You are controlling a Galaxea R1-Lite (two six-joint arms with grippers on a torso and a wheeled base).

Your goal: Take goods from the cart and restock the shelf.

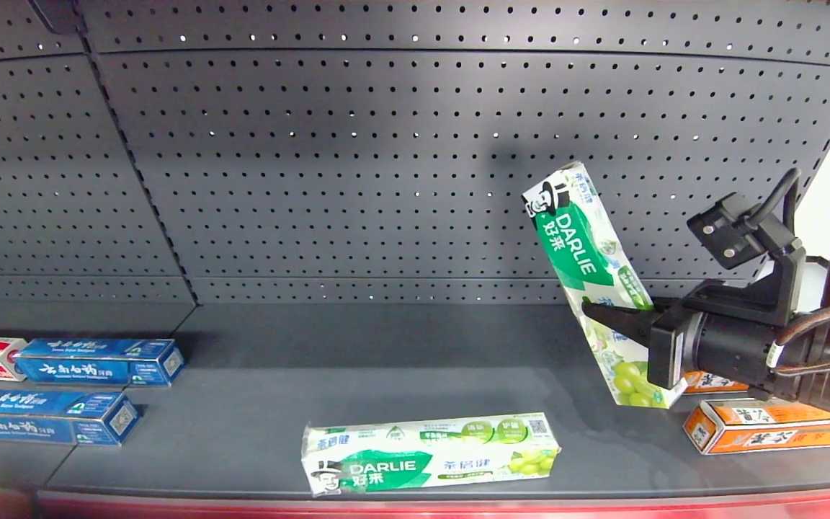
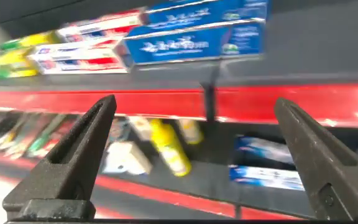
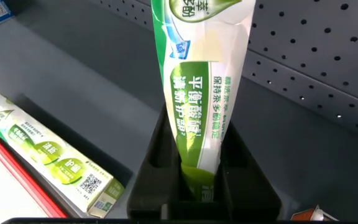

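Green toothpaste carton [image 1: 588,274] held tilted at the right of the frame, over the shelf [image 1: 386,360].

The right gripper [image 1: 613,317] has its fingers closed narrow on the carton's lower half. The top leans toward the pegboard [image 1: 386,180], and the bottom end is down by the deck, touching or not I cannot tell. It looks a light, stiff cardboard sleeve with glossy, somewhat slippery faces that would dent under a hard squeeze, so a grip across the flat faces near the middle should suit it best. The left gripper [image 2: 194,109] has its fingers spread wide on nothing. The held carton carries white lettering on a green band and a picture of grapes. A second green carton [image 1: 429,454] lies flat at lower centre, with blue cartons [image 1: 98,360] at lower left and orange cartons [image 1: 775,425] at lower right.
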